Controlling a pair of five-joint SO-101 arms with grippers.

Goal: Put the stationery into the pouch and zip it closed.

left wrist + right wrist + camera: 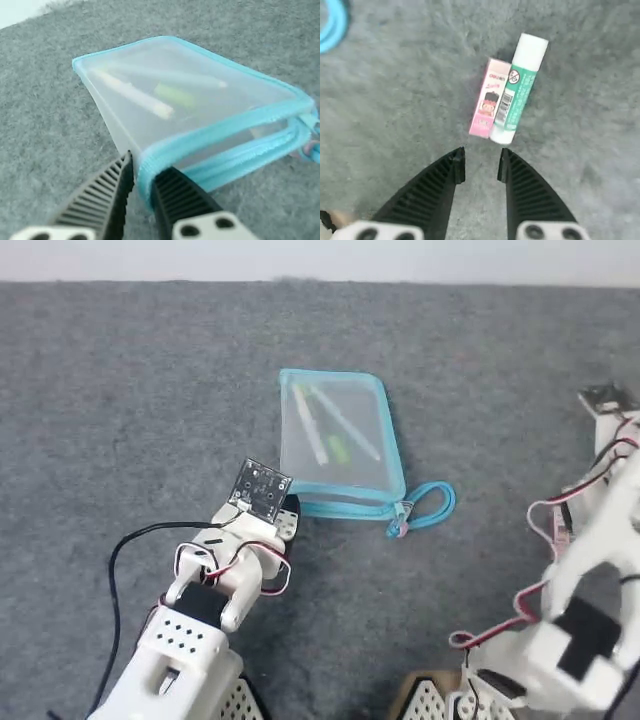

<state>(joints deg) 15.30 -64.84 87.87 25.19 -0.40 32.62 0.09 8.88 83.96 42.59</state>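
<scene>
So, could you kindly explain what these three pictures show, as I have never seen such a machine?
These are two small white robot arms at a grey-carpeted table. One picture looks down from above; the others come from a camera on each wrist. On the left arm, black jaws pinch a corner of the clear plastic pouch with light-blue zip trim, pens inside. On the right arm, the jaws hang open, empty, above a pink eraser box and a green-and-white glue stick lying side by side.

Beneath me spreads a grey felt mat, fuzzy and mottled, covering the whole surface I work on. Along its far edge I see a pale, plain wall. The light falls soft and even, with only faint shadows.
</scene>
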